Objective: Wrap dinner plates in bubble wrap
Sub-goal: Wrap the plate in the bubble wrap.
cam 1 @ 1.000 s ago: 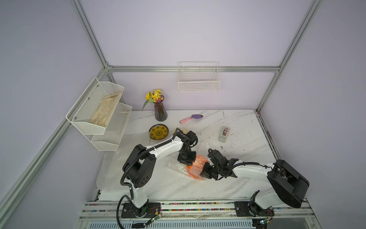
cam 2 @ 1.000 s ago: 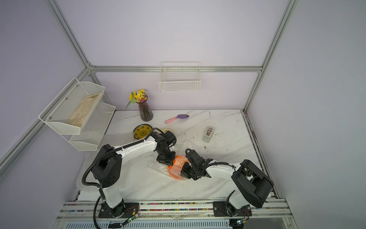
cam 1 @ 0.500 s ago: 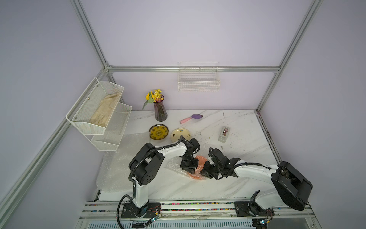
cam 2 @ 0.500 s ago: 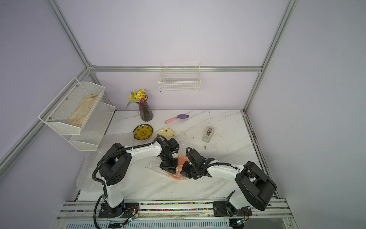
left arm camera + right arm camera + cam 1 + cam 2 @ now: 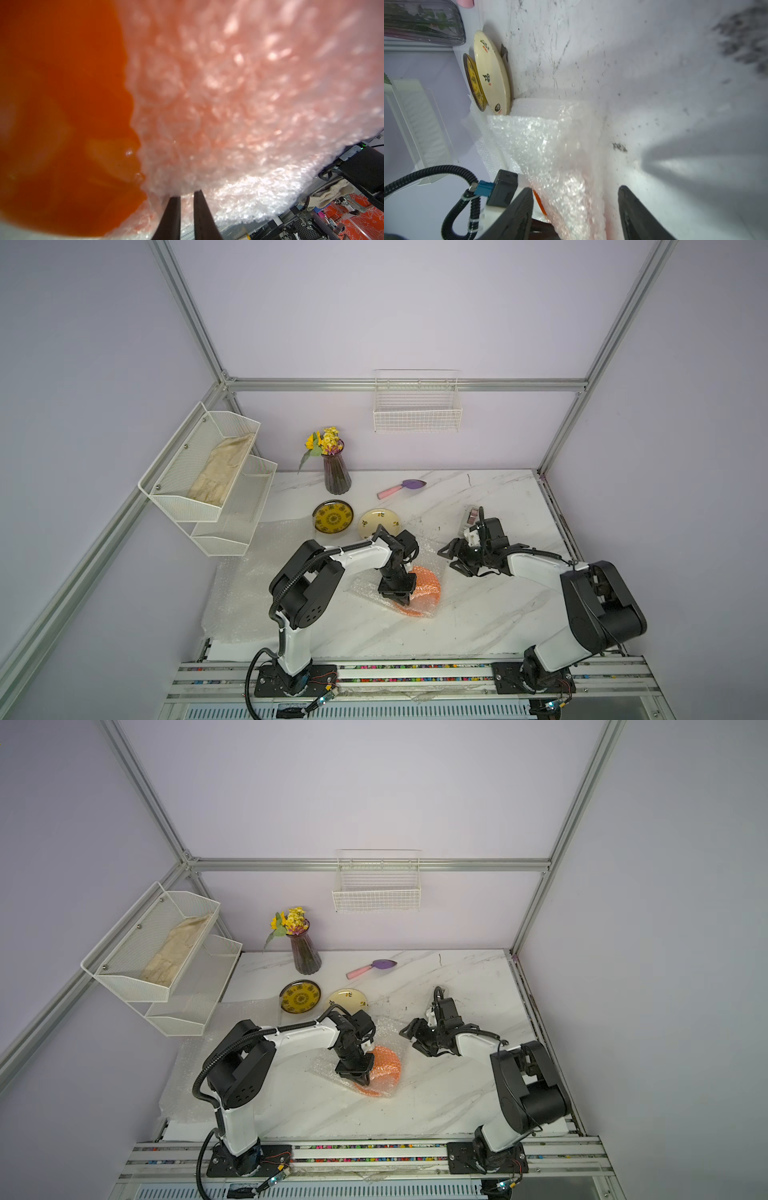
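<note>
**Q:** How do the jaws stand?

**A:** Left gripper (image 5: 397, 594): jaws clenched on the bubble wrap (image 5: 249, 93), which is folded over the orange plate (image 5: 424, 585) at mid-worktop (image 5: 478, 614). Right gripper (image 5: 449, 561): jaws released, empty, just beside the wrap's right edge.

**Q:** Edges and free room?

**A:** Part of the orange rim lies uncovered. Bare worktop spreads in front and to the right. The cream plate (image 5: 379, 523) and yellow plate (image 5: 333, 517) lie behind, side by side.
</note>
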{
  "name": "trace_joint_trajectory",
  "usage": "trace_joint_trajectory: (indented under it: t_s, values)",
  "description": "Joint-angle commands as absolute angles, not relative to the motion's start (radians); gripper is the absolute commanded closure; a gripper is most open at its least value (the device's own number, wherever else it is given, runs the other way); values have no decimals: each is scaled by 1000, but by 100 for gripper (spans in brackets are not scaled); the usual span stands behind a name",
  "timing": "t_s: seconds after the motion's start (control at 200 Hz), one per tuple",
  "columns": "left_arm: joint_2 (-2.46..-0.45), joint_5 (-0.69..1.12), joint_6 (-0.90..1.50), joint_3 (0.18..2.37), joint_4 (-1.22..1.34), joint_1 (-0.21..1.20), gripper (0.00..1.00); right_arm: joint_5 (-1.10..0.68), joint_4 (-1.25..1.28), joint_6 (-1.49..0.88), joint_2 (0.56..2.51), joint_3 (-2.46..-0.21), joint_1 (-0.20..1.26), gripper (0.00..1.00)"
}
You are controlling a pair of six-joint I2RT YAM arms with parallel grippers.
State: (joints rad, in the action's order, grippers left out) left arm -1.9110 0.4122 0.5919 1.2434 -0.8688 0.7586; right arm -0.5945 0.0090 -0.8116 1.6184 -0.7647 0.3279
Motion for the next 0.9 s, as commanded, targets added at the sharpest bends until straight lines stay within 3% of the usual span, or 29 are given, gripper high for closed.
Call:
trace_joint_trajectory:
  t_s: [0.0, 0.19, 0.435, 0.605, 0.89]
  values:
    - [-1956, 348, 598, 1181, -864, 760, 85, -631, 108, -778, 1703, -803, 321, 35]
    - [-1941, 340, 599, 1167, -869, 761, 85, -594, 160, -772, 1777, -854, 273, 51]
    - [-1933, 321, 594, 1170, -879, 761, 85, -615, 106, -723, 1704, -838, 242, 100]
    - [-1941, 247, 571, 1212, -930, 744, 85, -591, -64, -649, 1526, -747, 243, 100]
    - [-1957, 222, 501, 1272, -989, 716, 85, -532, -349, -666, 995, -536, 261, 100]
